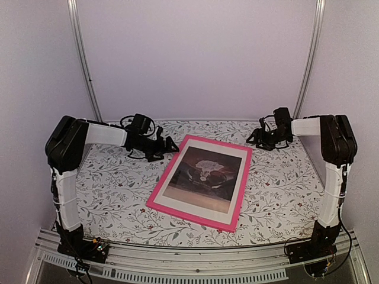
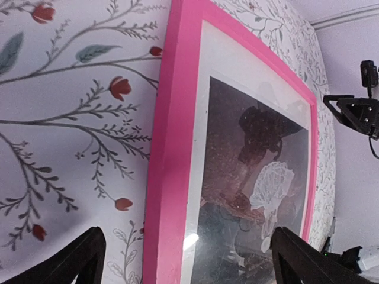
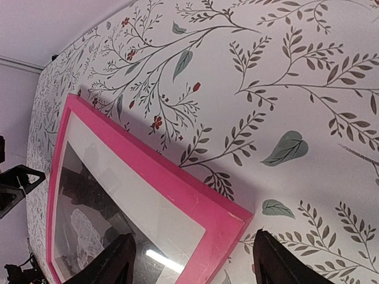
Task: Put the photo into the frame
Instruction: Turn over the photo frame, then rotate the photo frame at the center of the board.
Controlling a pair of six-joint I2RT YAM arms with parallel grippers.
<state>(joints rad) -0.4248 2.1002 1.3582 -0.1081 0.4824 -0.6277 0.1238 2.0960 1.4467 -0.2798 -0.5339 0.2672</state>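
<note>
The pink frame lies flat on the table, turned a little clockwise. The photo, dark brown-red with a white figure, lies inside it behind glass, with a white border around it. My left gripper is open and empty, just off the frame's far left corner. My right gripper is open and empty, beyond the far right corner. In the left wrist view the frame's rail and the photo lie between my open fingers. In the right wrist view a frame corner lies between the open fingers.
The table is covered with a floral cloth. White walls enclose it, with metal posts at the back left and back right. A metal rail runs along the near edge between the arm bases.
</note>
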